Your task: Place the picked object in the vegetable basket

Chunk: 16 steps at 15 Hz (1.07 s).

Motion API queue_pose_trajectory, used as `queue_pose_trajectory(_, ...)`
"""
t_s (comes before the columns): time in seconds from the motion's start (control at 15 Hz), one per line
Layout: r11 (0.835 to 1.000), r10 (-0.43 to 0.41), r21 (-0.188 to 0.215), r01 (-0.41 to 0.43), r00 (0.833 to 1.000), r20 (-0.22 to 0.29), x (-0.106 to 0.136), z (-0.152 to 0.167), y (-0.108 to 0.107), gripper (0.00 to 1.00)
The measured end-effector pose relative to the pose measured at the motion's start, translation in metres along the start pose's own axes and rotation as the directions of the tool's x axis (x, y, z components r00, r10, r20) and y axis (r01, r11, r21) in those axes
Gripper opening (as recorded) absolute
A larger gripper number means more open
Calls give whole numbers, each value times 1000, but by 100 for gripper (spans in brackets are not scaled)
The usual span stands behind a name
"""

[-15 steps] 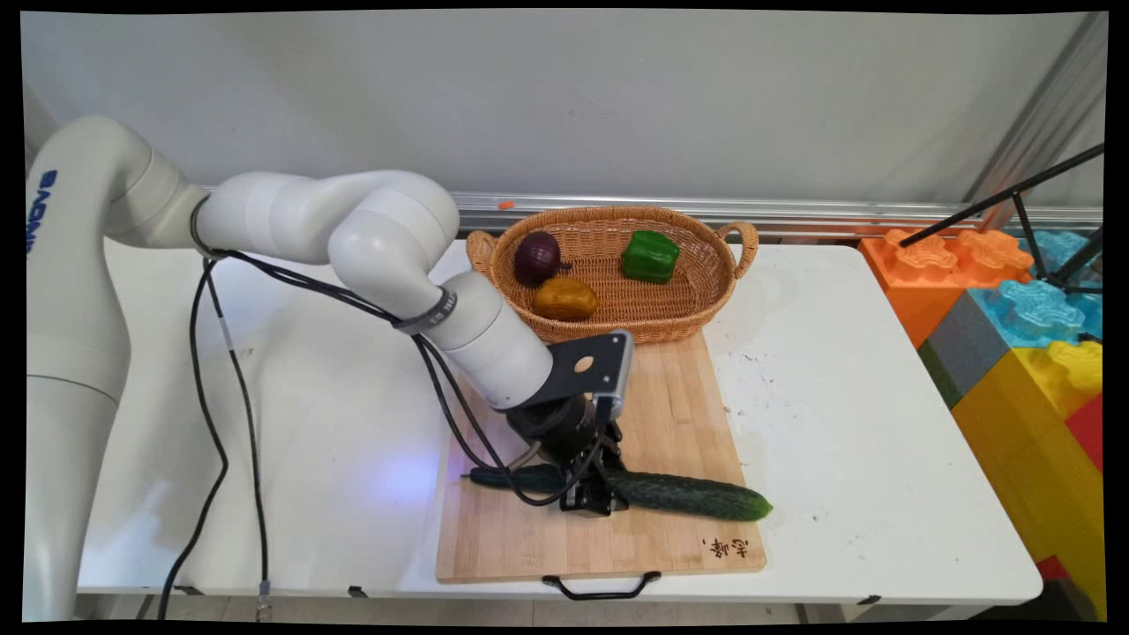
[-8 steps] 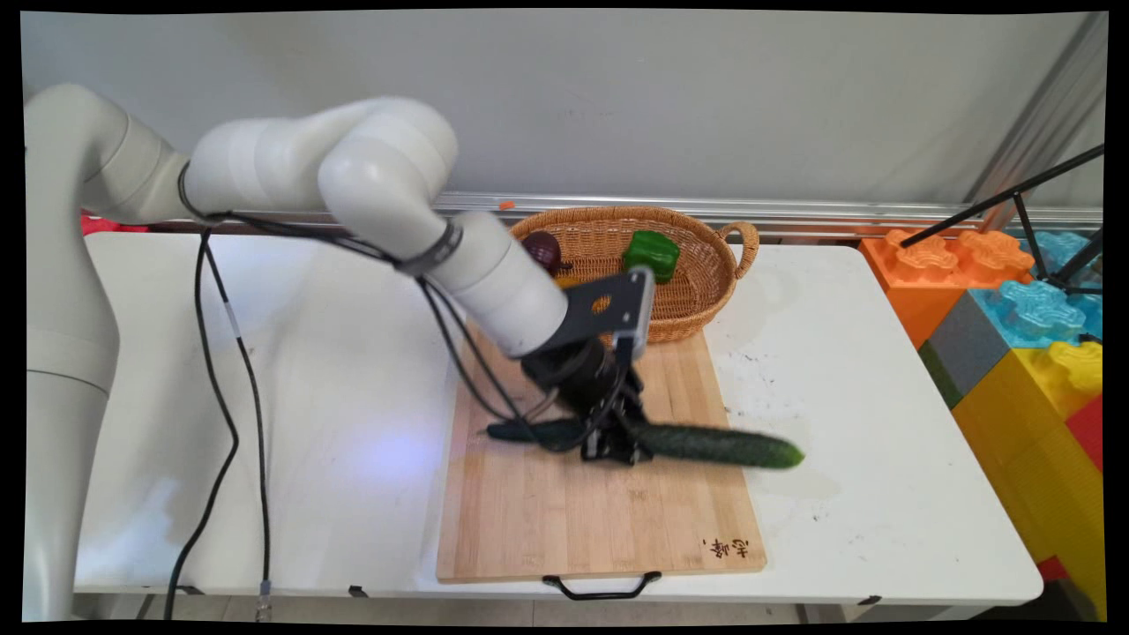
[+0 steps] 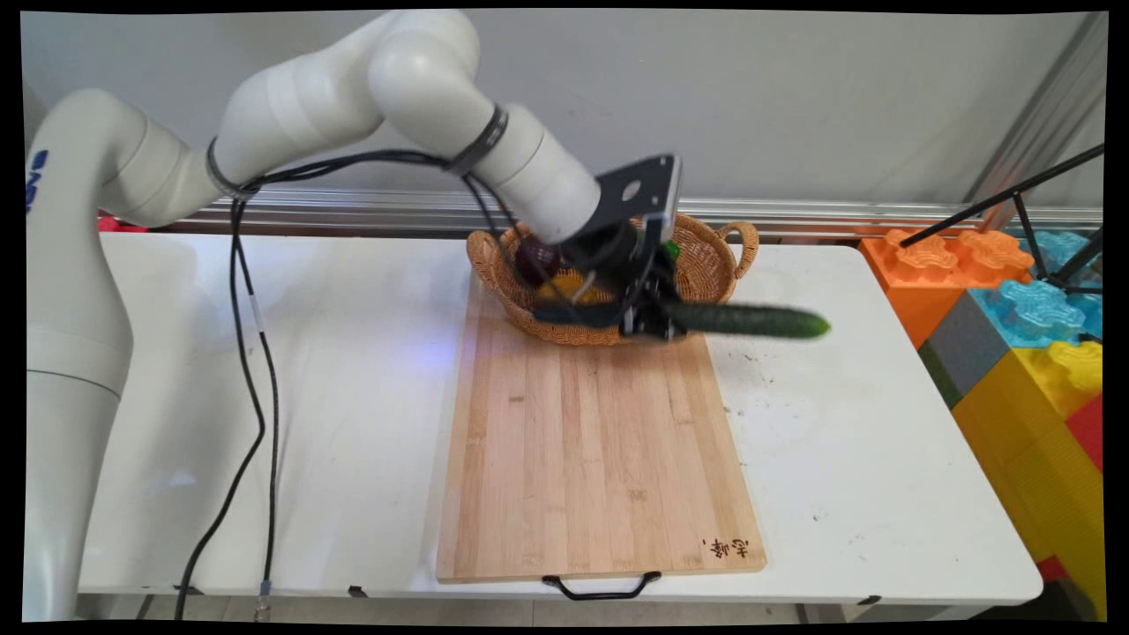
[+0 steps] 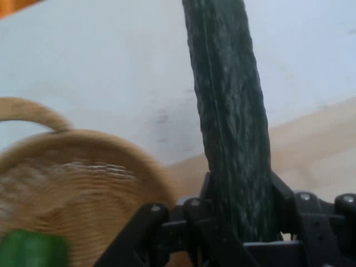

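My gripper (image 3: 651, 319) is shut on a long dark green cucumber (image 3: 750, 319), held level in the air over the near rim of the wicker basket (image 3: 716, 265). In the hand view the cucumber (image 4: 231, 122) runs up from between the black fingers (image 4: 289, 206), and the gripper (image 4: 239, 222) hangs above the basket's rim (image 4: 94, 150). Inside the basket lie a purple onion (image 3: 532, 258), a yellow-brown vegetable (image 3: 564, 287) and a green pepper (image 4: 30, 250), all partly hidden by the hand in the main view. The wooden cutting board (image 3: 595, 459) lies bare below.
Large orange, blue and yellow toy blocks (image 3: 1014, 300) stand off the table's right end, with a black tripod leg (image 3: 997, 198) above them. Black cables (image 3: 251, 353) hang from the arm over the table's left half. The white table (image 3: 335, 370) reaches to the wall rail.
The gripper has lifted the cucumber off the cutting board and carried it up and back toward the basket. The board lies uncovered now.
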Motion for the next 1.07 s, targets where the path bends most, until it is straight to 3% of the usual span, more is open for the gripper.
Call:
queue_pose_trajectory(0.27,997,32,65,-32,999,3,-17,12,-43,0)
queue_pose_trajectory(0.67,995,44,87,-44,999,7,-45,43,-72,0)
queue_pose_trajectory(0.73,995,45,87,-46,999,7,-48,48,-74,100)
queue_pose_trajectory(1.07,995,30,93,-30,1000,-6,-51,58,-80,100)
